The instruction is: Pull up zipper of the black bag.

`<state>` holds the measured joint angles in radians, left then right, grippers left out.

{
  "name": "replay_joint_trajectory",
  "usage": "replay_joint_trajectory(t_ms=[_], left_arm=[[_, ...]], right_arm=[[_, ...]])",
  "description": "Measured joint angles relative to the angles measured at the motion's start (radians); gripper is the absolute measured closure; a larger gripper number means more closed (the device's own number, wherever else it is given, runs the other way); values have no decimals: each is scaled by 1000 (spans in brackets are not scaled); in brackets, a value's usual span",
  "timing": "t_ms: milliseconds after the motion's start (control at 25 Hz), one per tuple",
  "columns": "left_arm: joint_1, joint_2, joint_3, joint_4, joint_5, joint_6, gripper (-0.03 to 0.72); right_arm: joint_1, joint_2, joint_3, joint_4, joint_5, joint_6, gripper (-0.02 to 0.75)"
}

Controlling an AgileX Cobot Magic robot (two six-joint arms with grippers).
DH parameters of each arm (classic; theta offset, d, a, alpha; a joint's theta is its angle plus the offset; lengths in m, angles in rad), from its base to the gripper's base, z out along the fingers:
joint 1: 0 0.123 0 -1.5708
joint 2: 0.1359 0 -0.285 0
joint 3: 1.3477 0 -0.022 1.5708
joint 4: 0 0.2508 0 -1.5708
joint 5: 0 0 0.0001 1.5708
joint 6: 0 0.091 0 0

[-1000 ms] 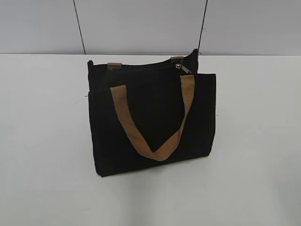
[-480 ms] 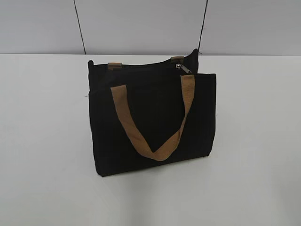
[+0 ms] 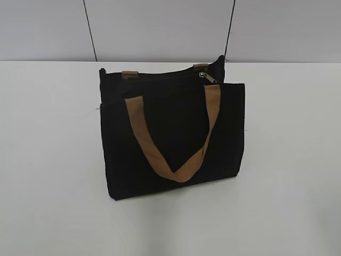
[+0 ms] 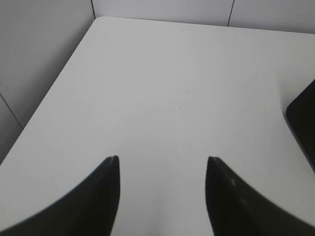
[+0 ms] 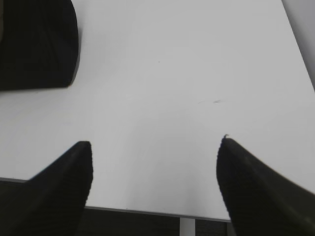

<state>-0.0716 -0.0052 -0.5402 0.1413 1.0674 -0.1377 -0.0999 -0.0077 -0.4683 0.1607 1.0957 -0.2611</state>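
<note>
zipper [image 3: 160, 76] ran along the top of the bag [image 3: 173, 136], which stood upright mid-table with both grippers clear of it.

the zipper's small silver pull [image 3: 208, 78] sat at the right end of the top edge, just above the right end of the near tan handle [image 3: 173, 144], which drooped in a v across the front panel. two short tan tabs of the far handle [image 3: 130, 74] showed behind the top edge. the bag rested on the white table [image 3: 48, 160], a grey panelled wall [image 3: 160, 26] at the far side. left gripper [image 4: 162, 160] hung over bare table at the left, fingers partly open and holding nothing, the bag's corner just at that view's right edge. right gripper [image 5: 155, 142] was over the near table edge, fingers spread wide and empty, a bag corner at that view's far left.
</note>
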Motion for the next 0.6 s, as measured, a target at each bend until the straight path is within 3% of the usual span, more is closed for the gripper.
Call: replay_joint_trajectory(t_ms=[160,320,600], left_arm=[[0,0,0,-41,0,18,280],[0,0,0,-134,0,117,302],[0,0,0,-150,0,138,323]], right_arm=[[0,0,0,0,0,0,142],[0,0,0,0,0,0,142],[0,0,0,0,0,0,142]])
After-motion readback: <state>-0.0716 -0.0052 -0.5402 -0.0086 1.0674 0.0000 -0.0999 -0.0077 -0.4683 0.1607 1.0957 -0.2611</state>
